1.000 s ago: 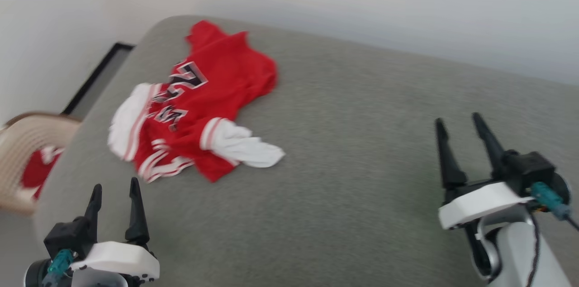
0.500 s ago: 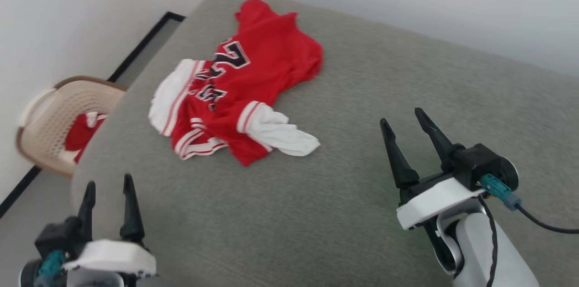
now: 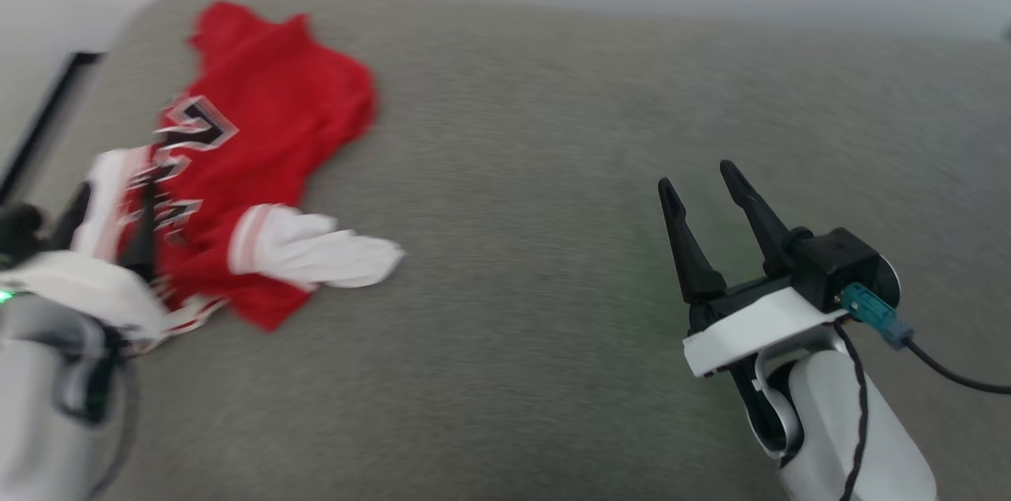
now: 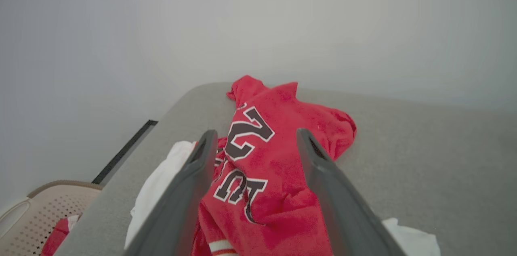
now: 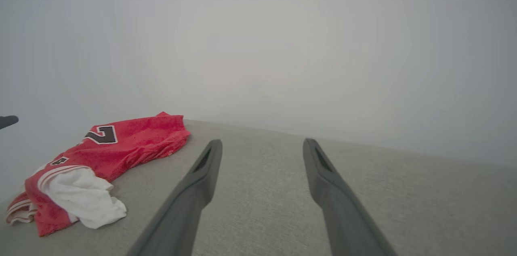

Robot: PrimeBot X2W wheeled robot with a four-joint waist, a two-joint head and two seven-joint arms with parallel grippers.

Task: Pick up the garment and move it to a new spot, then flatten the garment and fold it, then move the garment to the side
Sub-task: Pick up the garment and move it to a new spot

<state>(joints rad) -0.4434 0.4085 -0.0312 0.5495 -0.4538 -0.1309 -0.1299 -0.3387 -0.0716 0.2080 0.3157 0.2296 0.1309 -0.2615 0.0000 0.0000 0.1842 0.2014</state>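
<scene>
Where the garment (image 3: 268,114) lies: by the left edge of the grey cushion (image 3: 553,169), stretching from the far left corner toward the near edge.
How the garment sits: crumpled, not flat. The red body is bunched, the black number is partly creased under, and one white sleeve (image 3: 316,256) spills toward the cushion's middle.
Left gripper (image 3: 114,197): fingers spread, holding nothing, poised over the garment's near end. In the left wrist view the left gripper (image 4: 256,133) frames the lettering between its fingers. It does not touch the cloth yet, being well above it.
Why so placed: it looks lined up to pinch the bunched cloth for the pickup.
Right gripper (image 3: 695,175): fingers parted and empty, over bare cushion toward the right, well apart from the garment. It is probably waiting clear of the left arm's reach.
Step in hand: likely the approach to the first pickup. Moving, flattening and folding are not yet done.
Basket (image 4: 48,207): beige and perforated, on the floor beyond the cushion's left edge, with something red inside.
</scene>
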